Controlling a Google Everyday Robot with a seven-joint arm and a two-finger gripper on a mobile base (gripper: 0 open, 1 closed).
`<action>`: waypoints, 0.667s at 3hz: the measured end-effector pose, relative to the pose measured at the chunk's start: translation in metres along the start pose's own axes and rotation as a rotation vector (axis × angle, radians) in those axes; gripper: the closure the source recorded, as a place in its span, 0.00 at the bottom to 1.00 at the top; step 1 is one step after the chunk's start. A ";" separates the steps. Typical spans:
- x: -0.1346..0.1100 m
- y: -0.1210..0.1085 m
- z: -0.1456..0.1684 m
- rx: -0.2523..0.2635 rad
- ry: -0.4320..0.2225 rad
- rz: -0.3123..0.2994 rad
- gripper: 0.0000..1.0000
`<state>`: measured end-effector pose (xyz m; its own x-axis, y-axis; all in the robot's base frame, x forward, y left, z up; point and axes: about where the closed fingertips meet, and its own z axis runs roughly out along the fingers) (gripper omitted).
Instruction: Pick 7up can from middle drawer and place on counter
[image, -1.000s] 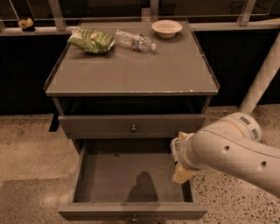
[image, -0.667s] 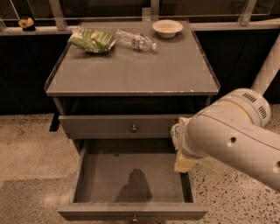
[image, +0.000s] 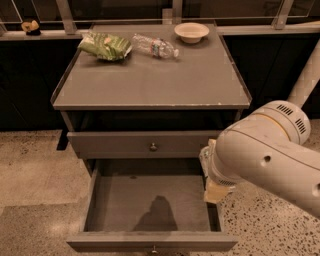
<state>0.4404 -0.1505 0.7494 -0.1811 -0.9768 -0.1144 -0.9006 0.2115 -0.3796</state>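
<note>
The middle drawer is pulled out and open. Its grey floor shows only a dark shadow. No 7up can shows anywhere; it is hidden or out of view. The counter is the cabinet's flat grey top. My white arm comes in from the right. My gripper hangs at the drawer's right wall, mostly hidden behind the wrist, with only a pale part showing.
The upper knobbed drawer is closed. At the back of the counter lie a green snack bag, a clear water bottle and a pale bowl. A railing runs behind. A speckled floor surrounds the cabinet.
My arm has risen and takes up more of the right side. The pale gripper end has shifted slightly up at the drawer's right wall. The shadow in the drawer moved a little left.
</note>
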 end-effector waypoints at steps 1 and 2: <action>0.004 -0.011 -0.004 0.016 0.007 0.008 1.00; 0.016 -0.046 -0.014 0.023 0.043 0.007 1.00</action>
<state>0.4734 -0.1759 0.7781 -0.2049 -0.9757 -0.0778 -0.8900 0.2188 -0.4001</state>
